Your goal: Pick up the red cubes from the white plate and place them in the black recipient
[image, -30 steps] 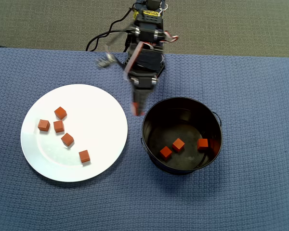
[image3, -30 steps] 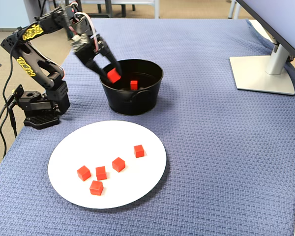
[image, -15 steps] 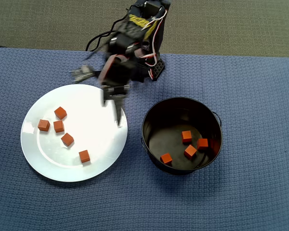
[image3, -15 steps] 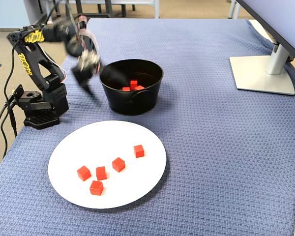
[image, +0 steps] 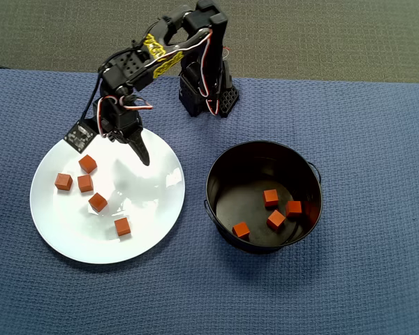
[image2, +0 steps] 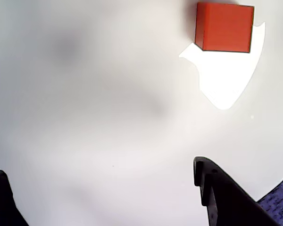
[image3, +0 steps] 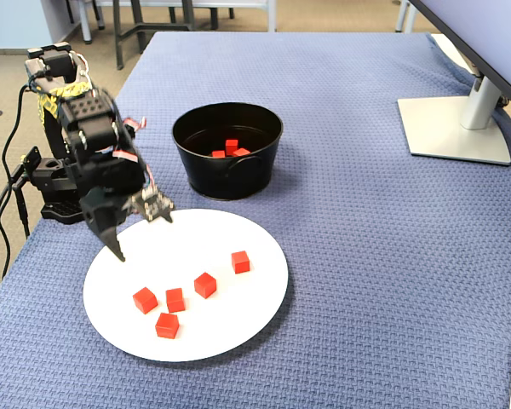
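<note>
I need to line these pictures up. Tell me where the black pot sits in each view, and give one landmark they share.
Overhead view: the black pot sits right of centre, just right of the white plate.
Wrist view: the pot is not in it; the plate fills most of the picture.
Fixed view: the pot is above centre, slightly left, behind the plate.
Shared landmark: the white plate, which shows in all three views.

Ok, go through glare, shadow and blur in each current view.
Wrist view: a blown-out glare patch on the white plate beside one sharp red cube; the dark fingers at the bottom edge look soft. Overhead view: the end effector casts a faint grey shadow on the plate, everything crisp. Fixed view: even light, slight motion blur on the arm.
</note>
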{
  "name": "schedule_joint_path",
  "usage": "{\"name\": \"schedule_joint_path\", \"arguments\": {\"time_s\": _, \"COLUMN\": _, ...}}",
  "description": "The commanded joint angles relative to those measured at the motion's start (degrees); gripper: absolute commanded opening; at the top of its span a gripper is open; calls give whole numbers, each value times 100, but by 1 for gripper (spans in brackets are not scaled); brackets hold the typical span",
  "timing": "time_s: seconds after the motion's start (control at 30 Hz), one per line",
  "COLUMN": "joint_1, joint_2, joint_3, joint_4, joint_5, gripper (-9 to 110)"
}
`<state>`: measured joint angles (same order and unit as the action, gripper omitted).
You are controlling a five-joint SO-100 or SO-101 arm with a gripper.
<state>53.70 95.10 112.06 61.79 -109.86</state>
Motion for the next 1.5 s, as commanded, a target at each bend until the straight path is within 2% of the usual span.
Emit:
{"name": "schedule_joint_path", "arguments": {"time_s": 0.0, "joint_1": 105, "joint_2": -316, "joint_3": -668, "joint_4": 97, "joint_5": -167, "gripper": 45}}
{"name": "schedule_joint_path", "arguments": {"time_s": 0.37, "joint_1": 360, "joint_2": -1556, "joint_3": -1600, "joint_4": -97, "joint_5": -88, "gripper": 42}}
{"name": "schedule_joint_path", "arguments": {"time_s": 0.83, "joint_1": 606, "joint_2": -2215, "joint_3": -2303, "joint_4": -308, "joint_5": -378, "gripper": 41}}
{"name": "schedule_joint_path", "arguments": {"time_s": 1.13, "joint_1": 615, "joint_2": -2681, "joint_3": -2953, "joint_4": -334, "joint_5": -149, "gripper": 41}}
{"name": "schedule_joint_path", "arguments": {"time_s": 1.47, "joint_1": 519, "joint_2": -2988, "joint_3": -3129, "joint_4": -598, "joint_5": 35, "gripper": 34}}
